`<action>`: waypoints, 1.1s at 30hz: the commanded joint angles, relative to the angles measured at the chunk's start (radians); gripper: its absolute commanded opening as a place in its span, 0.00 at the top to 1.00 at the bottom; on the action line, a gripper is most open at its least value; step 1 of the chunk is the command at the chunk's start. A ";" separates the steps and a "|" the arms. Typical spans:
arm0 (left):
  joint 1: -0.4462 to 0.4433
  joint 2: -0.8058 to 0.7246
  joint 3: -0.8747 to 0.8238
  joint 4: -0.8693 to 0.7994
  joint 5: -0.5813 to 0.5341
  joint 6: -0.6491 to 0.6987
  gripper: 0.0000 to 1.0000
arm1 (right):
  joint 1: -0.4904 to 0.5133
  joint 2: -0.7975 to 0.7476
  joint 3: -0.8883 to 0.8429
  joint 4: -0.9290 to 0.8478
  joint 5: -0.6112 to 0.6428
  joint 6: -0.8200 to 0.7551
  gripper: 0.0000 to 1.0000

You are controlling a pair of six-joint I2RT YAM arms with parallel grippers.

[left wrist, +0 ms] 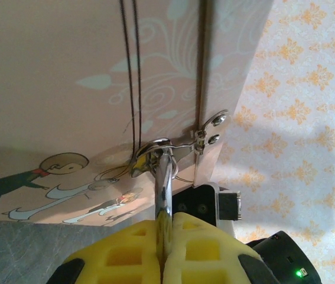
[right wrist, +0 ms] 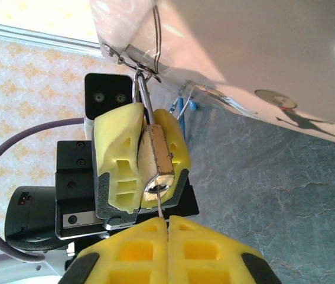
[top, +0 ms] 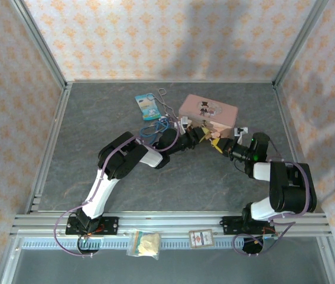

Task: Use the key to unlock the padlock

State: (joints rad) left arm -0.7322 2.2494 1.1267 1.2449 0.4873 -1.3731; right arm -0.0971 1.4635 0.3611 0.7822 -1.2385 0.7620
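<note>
Left hand point(top: 197, 136) and right hand point(top: 218, 144) meet tip to tip at centre frame in the top view, against the near wall of the pink tin point(top: 210, 107) on the counter point(top: 96, 124). Left wrist view: this hand's pads, at bottom centre, are pressed together on the padlock point(left wrist: 164, 196), whose shackle runs up into the tin's hasp point(left wrist: 182, 142). Right wrist view: the right hand, at bottom centre, pinches the key point(right wrist: 160, 204), which enters the brass body's underside. Risk: an off-axis turn may twist the thin key in the foam pads, or bend it
</note>
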 commanded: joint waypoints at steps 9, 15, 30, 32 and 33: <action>-0.050 -0.035 0.047 0.101 0.062 -0.012 1.00 | 0.014 -0.006 -0.064 0.232 0.144 0.177 1.00; -0.061 -0.053 0.019 0.101 -0.020 -0.022 1.00 | 0.075 -0.016 -0.096 0.308 0.217 0.258 1.00; -0.093 -0.048 0.025 0.126 -0.055 -0.048 1.00 | 0.098 -0.072 -0.076 0.215 0.323 0.226 1.00; -0.100 -0.046 0.026 0.133 -0.047 -0.050 1.00 | 0.098 -0.034 -0.074 0.279 0.317 0.263 1.00; -0.104 -0.043 0.032 0.138 -0.041 -0.053 1.00 | 0.099 -0.017 -0.072 0.311 0.314 0.280 1.00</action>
State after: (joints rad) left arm -0.7876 2.2486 1.1313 1.2476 0.3542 -1.4113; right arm -0.0063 1.4101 0.2485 0.9932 -0.9428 1.0149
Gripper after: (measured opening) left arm 0.050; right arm 0.045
